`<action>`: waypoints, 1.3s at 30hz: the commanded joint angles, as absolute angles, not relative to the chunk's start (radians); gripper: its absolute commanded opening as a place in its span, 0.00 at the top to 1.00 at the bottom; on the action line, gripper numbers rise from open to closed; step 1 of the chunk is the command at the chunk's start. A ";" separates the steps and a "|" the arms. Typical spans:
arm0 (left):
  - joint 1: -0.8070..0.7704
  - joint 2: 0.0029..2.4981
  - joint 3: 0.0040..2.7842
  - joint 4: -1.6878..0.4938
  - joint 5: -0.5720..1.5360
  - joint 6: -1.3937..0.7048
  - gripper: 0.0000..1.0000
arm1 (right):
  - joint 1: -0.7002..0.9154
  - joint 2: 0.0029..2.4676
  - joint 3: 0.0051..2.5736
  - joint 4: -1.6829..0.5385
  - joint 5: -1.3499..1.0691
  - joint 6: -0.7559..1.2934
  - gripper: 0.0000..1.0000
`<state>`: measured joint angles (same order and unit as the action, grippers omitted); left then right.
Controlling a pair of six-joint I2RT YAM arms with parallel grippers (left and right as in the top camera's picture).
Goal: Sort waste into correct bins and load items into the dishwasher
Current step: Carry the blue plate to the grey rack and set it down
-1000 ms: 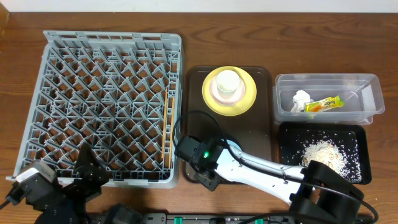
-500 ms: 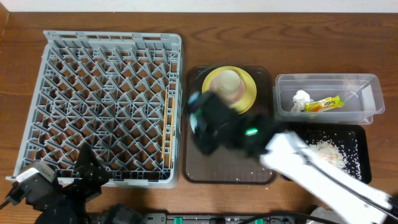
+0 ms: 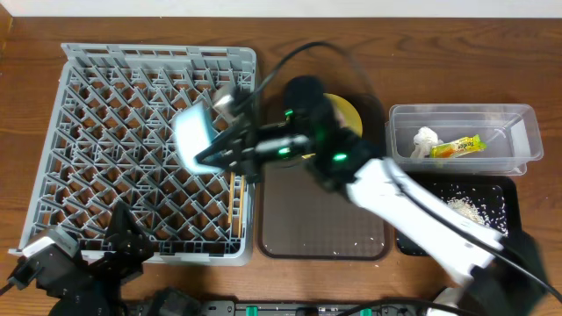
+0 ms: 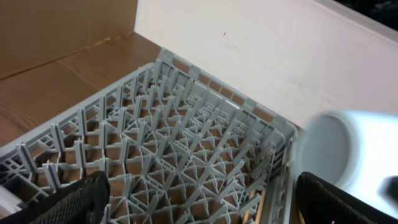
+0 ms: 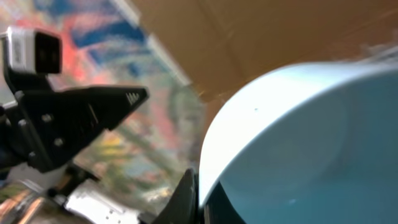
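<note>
Right gripper: closed narrow on the rim of the light blue bowl, which it holds at its fingertips, turned on its side. The bowl is blurred in the overhead view. In the right wrist view the bowl fills the lower right of the frame, with its rim against one dark finger. Directly beneath this hand and its load lies the right-hand part of the grey dish rack. Whether the bowl touches the pegs cannot be told. Two chopsticks lie in the rack just under the hand, on the side toward the robot's base. Behind the wrist, partly hidden by the arm, sits the yellow plate, at the far end of the brown tray. Well apart from the hand, beyond the tray, stand two bins. The clear bin holds a white tissue and a snack wrapper; the black bin holds food scraps. Left gripper: jaws wide, holding nothing, positioned over the near edge of the rack. Its wrist view shows both fingers spread, with the rack between and ahead of them. The bowl appears ahead to this hand's right, above the rack's far corner.
</note>
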<state>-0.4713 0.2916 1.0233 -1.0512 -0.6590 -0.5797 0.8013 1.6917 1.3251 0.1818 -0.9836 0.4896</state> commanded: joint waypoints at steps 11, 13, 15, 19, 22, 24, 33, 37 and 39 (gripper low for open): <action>-0.466 0.292 1.032 -1.055 -0.674 -0.581 0.04 | 0.987 2.064 1.319 0.849 -1.119 1.010 0.99; -0.466 0.292 1.032 -1.055 -0.674 -0.581 0.04 | 1.000 2.094 1.319 0.869 -1.137 1.025 0.99; -0.466 0.292 1.032 -1.055 -0.674 -0.581 0.04 | 1.010 2.118 1.319 0.871 -1.155 1.025 0.99; -0.466 0.292 1.032 -1.055 -0.674 -0.581 0.04 | 1.013 2.139 1.319 0.870 -1.172 1.028 0.99; -0.466 0.292 1.032 -1.055 -0.674 -0.581 0.04 | 1.004 2.139 1.319 0.870 -1.172 1.063 0.99; -0.466 0.292 1.032 -1.055 -0.674 -0.581 0.04 | 0.994 2.139 1.319 0.842 -1.172 1.090 0.99; -0.466 0.292 1.032 -1.055 -0.674 -0.581 0.04 | 0.889 2.139 1.319 0.451 -1.185 1.069 0.95; -0.466 0.292 1.032 -1.055 -0.674 -0.581 0.04 | 0.844 2.138 1.319 0.453 -1.199 1.069 0.71; -0.466 0.292 1.032 -1.055 -0.674 -0.581 0.04 | 0.830 2.138 1.319 0.452 -1.202 1.068 0.66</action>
<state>-0.4713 0.2916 1.0233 -1.0515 -0.6582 -0.5797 0.8558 2.1181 1.3315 0.4549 -1.2045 1.0702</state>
